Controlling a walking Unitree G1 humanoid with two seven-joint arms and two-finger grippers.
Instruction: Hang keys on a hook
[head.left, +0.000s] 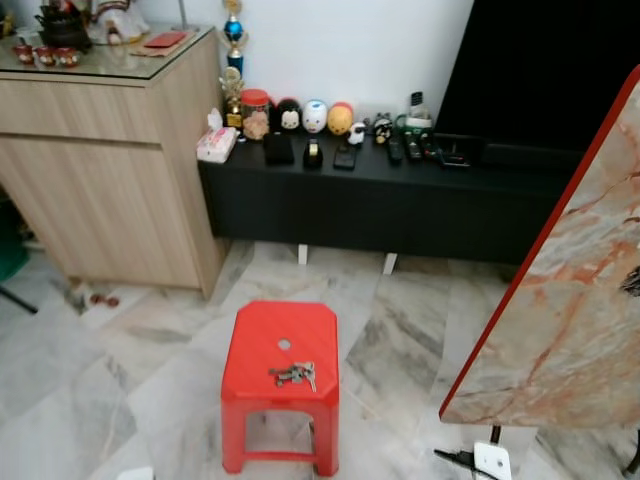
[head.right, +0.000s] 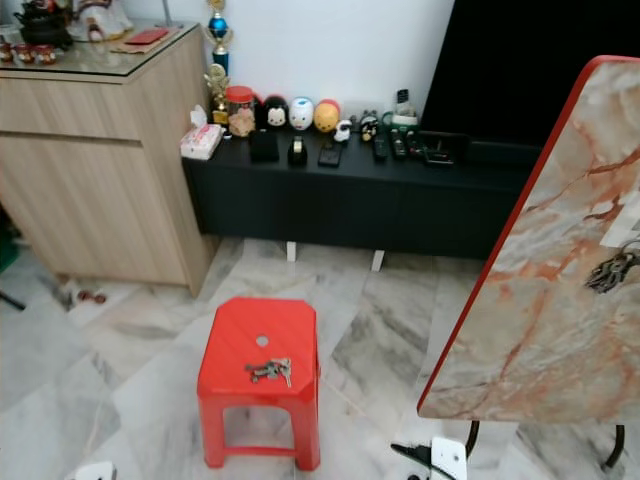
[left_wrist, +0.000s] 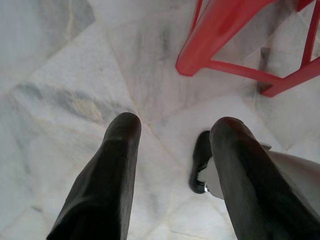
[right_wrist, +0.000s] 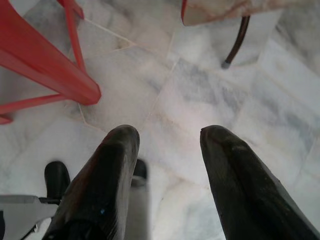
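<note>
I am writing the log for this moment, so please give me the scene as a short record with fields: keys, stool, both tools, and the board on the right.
keys: bunch of keys lying on the red stool, near its front edge
stool: upright on the marble floor
left tool: open, low over the floor beside the stool
right tool: open, low over the floor
marble-pattern board: leaning at right, another key bunch hanging on it

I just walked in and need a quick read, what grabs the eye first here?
A bright red stool stands on the pale marble floor, a bunch of keys lying on its seat. To the right leans a red-edged marble-patterned board, with more keys hanging on it.
</note>
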